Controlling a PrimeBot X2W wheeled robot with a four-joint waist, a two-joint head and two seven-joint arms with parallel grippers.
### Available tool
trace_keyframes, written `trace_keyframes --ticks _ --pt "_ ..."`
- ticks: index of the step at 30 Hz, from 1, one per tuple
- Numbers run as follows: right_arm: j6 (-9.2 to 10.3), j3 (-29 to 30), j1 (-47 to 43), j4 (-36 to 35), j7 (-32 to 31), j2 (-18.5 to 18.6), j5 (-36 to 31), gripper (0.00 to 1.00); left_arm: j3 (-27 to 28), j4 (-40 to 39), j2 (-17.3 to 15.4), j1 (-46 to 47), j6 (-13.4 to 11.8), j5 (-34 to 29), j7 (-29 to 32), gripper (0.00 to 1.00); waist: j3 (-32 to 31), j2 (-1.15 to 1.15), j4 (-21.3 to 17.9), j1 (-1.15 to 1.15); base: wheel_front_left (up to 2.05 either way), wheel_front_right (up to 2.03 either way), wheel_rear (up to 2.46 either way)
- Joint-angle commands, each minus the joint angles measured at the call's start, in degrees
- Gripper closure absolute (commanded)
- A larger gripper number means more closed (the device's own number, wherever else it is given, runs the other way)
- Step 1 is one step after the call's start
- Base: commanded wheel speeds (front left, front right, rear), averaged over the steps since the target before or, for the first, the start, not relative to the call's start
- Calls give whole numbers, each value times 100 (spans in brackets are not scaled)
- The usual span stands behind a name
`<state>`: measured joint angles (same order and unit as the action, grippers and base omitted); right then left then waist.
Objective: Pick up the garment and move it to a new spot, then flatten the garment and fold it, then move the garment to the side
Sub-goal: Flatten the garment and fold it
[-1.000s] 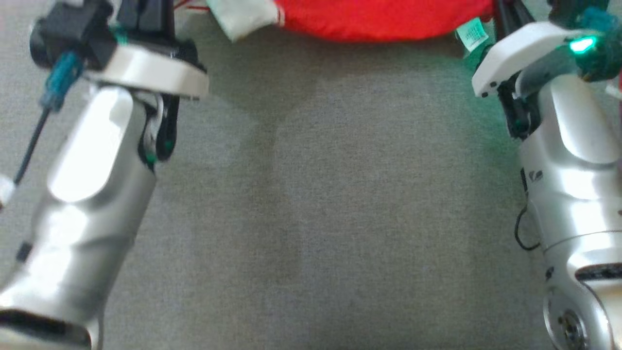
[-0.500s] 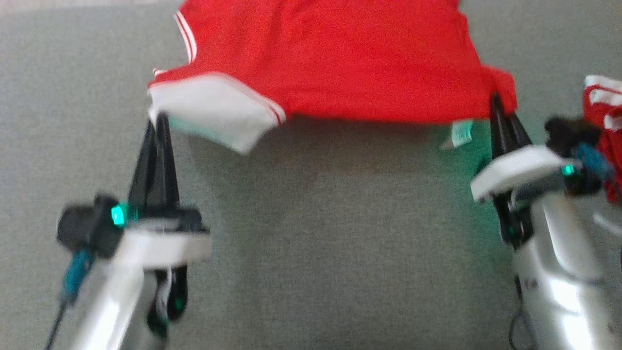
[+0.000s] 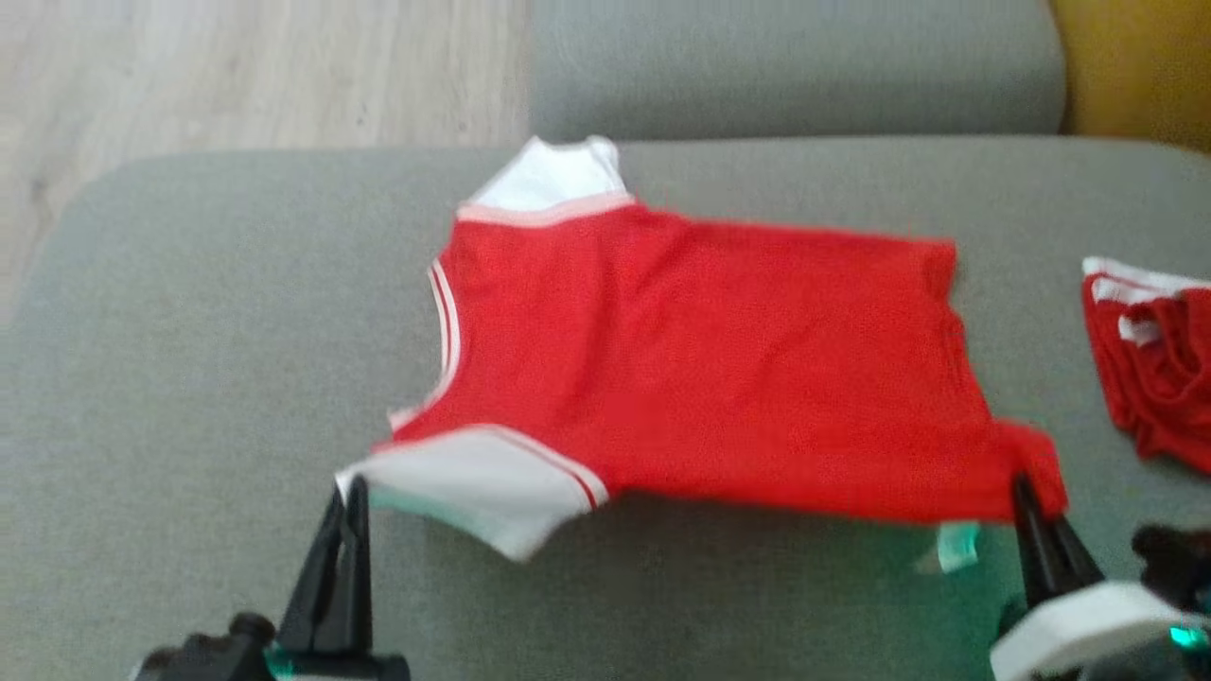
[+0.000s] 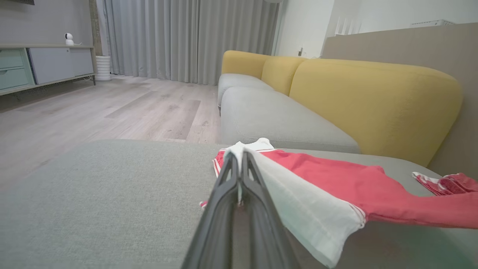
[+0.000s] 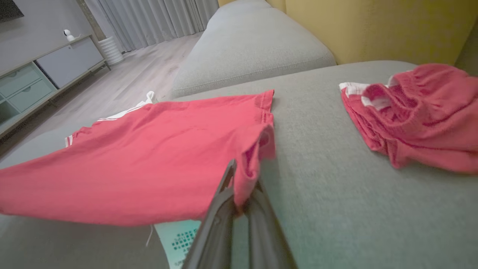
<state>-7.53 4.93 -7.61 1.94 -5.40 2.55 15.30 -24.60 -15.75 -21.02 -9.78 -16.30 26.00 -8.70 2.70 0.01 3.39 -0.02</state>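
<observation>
shirt point(image 3: 700, 378): red with white sleeves, spread over the middle of the grey cushion point(image 3: 189, 331); far part lying on the fabric, near edge lifted clear and stretched between the two grippers, shadow beneath it
near sleeve point(image 3: 473, 487): white with a red-striped hem, its corner held up in the left gripper
far sleeve point(image 3: 549, 175): white, close to the cushion's far edge
care label point(image 3: 954, 549): pale, dangling under the near hem, near the right gripper
left gripper point(image 3: 352, 487): fingers pressed together on the corner of the near sleeve, toward the cushion's near left
right gripper point(image 3: 1020, 484): fingers clamped on the bunched red hem corner, toward the cushion's near right
shorts point(image 3: 1154, 369): red with white trim, crumpled by the cushion's right edge, apart from the shirt
second cushion point(image 3: 795, 66): grey, beyond the far edge
backrest point(image 3: 1135, 66): yellow, past the far right corner
floor point(image 3: 236, 76): pale wood, beyond the far left corner
cabinet point(image 4: 44, 67): low, against the wall, well away across the floor
curtains point(image 4: 186, 37): grey, full length, at the far end of the room
</observation>
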Motion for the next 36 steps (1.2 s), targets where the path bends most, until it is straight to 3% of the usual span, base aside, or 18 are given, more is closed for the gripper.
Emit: trace_keyframes --ticks 1,6,17,36 --pt "4 -63 -39 -394 -95 33 3 100 156 -311 -120 89 -65 -32 86 100 -273 -1 102 2 0 0 0" --pt "4 -90 -540 -799 -592 33 -97 100 -103 -380 -119 -205 -48 69 382 100 -354 -1 76 2 0 0 0" --pt "4 -191 -387 -403 -811 33 -35 100 -354 224 176 42 146 230 349 100 -175 -1 52 2 0 0 0" --pt "4 -132 1356 611 -897 32 112 100 -316 2699 1023 3271 743 -95 -282 100 973 -1 -144 2 0 0 0"
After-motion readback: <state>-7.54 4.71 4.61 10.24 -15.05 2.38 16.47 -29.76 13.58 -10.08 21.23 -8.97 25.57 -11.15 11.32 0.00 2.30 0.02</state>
